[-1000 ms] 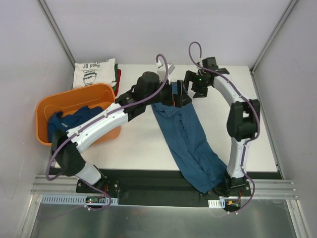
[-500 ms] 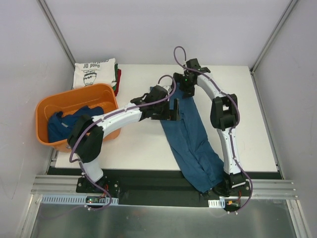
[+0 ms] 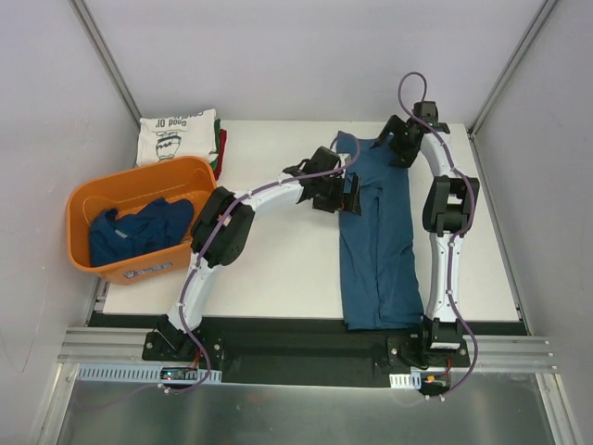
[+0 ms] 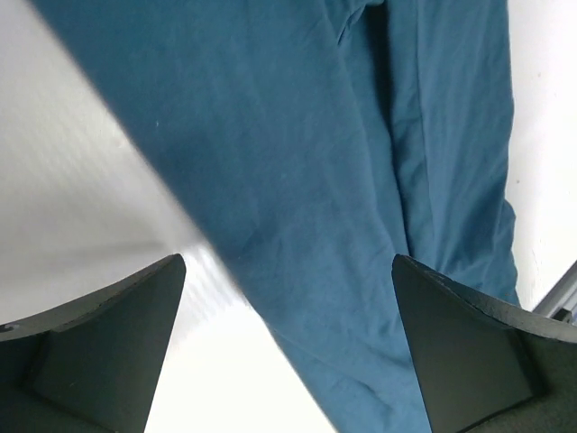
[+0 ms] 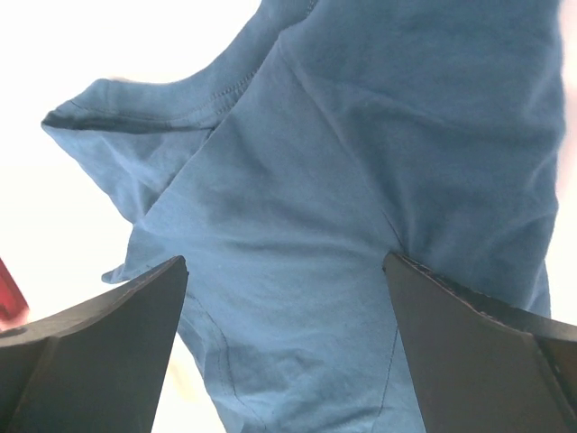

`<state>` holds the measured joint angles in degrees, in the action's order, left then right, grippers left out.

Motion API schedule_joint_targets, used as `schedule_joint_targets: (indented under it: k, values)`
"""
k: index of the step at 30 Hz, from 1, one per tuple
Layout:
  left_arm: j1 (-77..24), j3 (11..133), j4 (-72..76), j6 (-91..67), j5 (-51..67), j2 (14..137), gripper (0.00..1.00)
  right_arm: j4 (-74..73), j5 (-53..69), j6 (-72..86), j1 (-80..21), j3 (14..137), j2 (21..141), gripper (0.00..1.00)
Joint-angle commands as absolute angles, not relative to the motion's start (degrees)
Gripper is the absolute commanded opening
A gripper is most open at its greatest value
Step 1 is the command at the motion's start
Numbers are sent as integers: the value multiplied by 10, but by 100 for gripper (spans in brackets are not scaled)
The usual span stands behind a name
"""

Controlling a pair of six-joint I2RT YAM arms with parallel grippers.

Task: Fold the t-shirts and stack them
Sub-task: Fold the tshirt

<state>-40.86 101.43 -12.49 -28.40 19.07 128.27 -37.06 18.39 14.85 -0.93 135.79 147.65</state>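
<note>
A dark blue t-shirt [image 3: 378,232] lies stretched out lengthwise on the right half of the white table [image 3: 278,260], its hem at the near edge. My left gripper [image 3: 349,195] hovers open over the shirt's left edge near the top. In the left wrist view the cloth [image 4: 361,180] spreads under the wide jaws [image 4: 288,271]. My right gripper [image 3: 400,148] stands open over the shirt's far end. The right wrist view shows a sleeve [image 5: 135,117] and the shirt body [image 5: 379,135] below it [image 5: 284,266]. Neither gripper pinches cloth.
An orange tub [image 3: 111,199] at the left holds more dark blue shirts [image 3: 139,232]. Behind it sits a folded stack topped by a cream printed shirt [image 3: 178,134], with green and red edges [image 3: 220,148]. Grey walls close in the table's sides and back.
The blue shirt lay slanted from centre to the near right; now it lies straight along the right side. The right gripper has moved right and further back and the left has come down, both staying open.
</note>
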Motion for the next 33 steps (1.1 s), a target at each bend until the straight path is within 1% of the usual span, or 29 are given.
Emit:
schedule_joint_targets:
  k: [1,3,5,8,9,11,12,13,14,15,17,18,19,20,21,23,25,30,33]
  values:
    - [-394,1094,-101,-257,256,1329,99,-279,121,187,-12,1383,1506,97]
    - [-391,1146,-106,-272,304,1373,99,-269,98,196,-9,1397,1507,97]
    - [-392,1162,-112,-279,323,1387,99,-250,119,195,-4,1397,1497,97]
    - [-395,1137,-113,-272,301,1352,99,-264,145,154,-3,1395,1443,97]
    - [-395,1114,-114,-268,289,1339,99,-274,146,114,-2,1388,1399,97]
    - [-395,1085,-117,-260,254,1290,99,-305,149,73,-2,1333,1342,97]
    - [-394,1054,-117,-258,243,1272,99,-320,139,49,-2,1298,1274,97]
    - [-394,1036,-119,-258,223,1253,99,-321,130,39,-4,1198,1235,97]
    - [-395,1016,-120,-258,212,1211,99,-318,116,32,-6,1144,1197,97]
    - [-395,973,-120,-258,203,1189,99,-321,76,26,-15,1096,1130,97]
    - [-395,927,-123,-261,179,1122,99,-332,51,4,-30,967,1078,97]
    - [-394,882,-123,-261,178,1101,99,-354,38,4,-50,927,1040,97]
    - [-395,860,-123,-267,174,1080,99,-357,39,4,-60,892,1023,97]
    - [-395,839,-124,-268,177,1044,99,-357,29,4,-71,824,1009,97]
    - [-395,803,-123,-267,178,1028,99,-353,19,10,-94,797,986,97]
    - [-396,775,-123,-274,180,993,99,-356,-14,33,-113,746,975,97]
    - [-399,748,-123,-279,180,967,99,-358,-25,44,-140,723,973,97]
    - [-405,711,-123,-278,170,937,99,-348,-41,61,-188,707,1016,97]
    - [-405,699,-123,-279,170,930,99,-339,-50,77,-190,697,1042,97]
